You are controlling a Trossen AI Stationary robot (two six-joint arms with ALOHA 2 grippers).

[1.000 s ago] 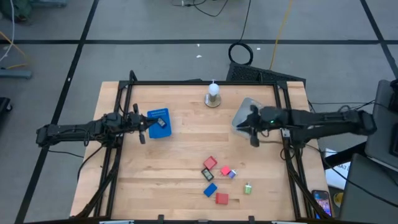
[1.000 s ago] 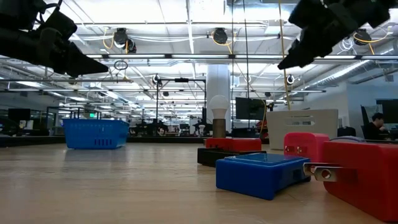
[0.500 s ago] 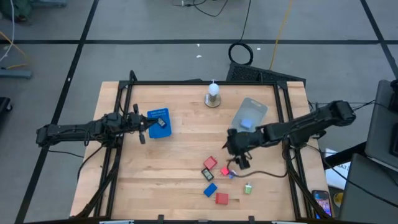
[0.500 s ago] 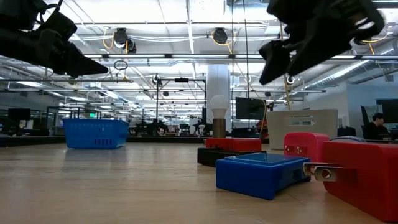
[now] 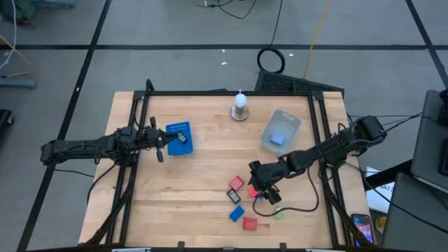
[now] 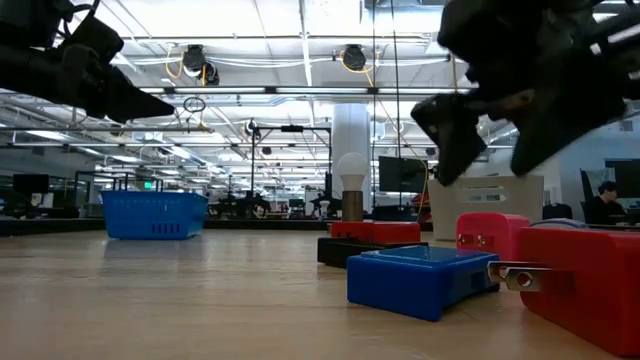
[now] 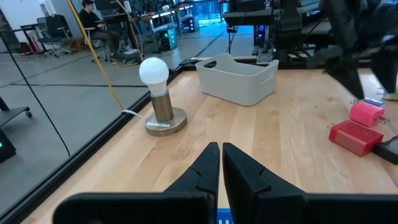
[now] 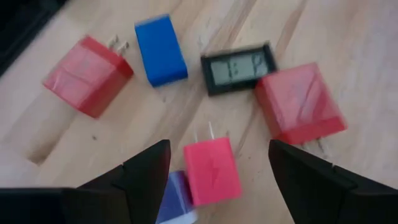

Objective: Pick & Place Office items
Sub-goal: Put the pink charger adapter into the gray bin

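Now the right end effector, fingers spread and empty, has swung from the grey tub down over the office items near the table's front edge, poised for another pick.

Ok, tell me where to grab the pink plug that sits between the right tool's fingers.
Grip the pink plug across its two long flat sides, coming straight down from above. It lies flat on the table, prongs pointing away toward the black display, so the body's sides are bare. The right tool already hangs open above it, a finger on each side. A small blue piece crowds one corner, so close gently.
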